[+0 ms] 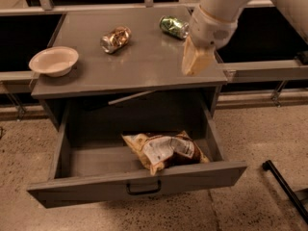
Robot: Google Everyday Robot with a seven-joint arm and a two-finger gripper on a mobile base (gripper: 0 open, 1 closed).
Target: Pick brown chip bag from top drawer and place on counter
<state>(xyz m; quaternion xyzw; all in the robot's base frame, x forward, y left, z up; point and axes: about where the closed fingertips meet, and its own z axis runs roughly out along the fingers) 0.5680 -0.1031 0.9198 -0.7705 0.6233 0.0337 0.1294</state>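
Observation:
The brown chip bag (166, 150) lies on its side in the open top drawer (96, 182), at the right front, white label panel up. The drawer's small black handle (143, 189) faces me. My gripper (193, 67) hangs above the right front edge of the counter (144, 61), well above the bag and apart from it. Its tan fingers (197, 59) are pressed together with nothing between them.
On the counter stand a white bowl (54, 60) at the left, a crushed copper can (116, 38) in the middle and a green can (174, 26) behind my gripper. A black bar (285, 186) lies on the floor at the right.

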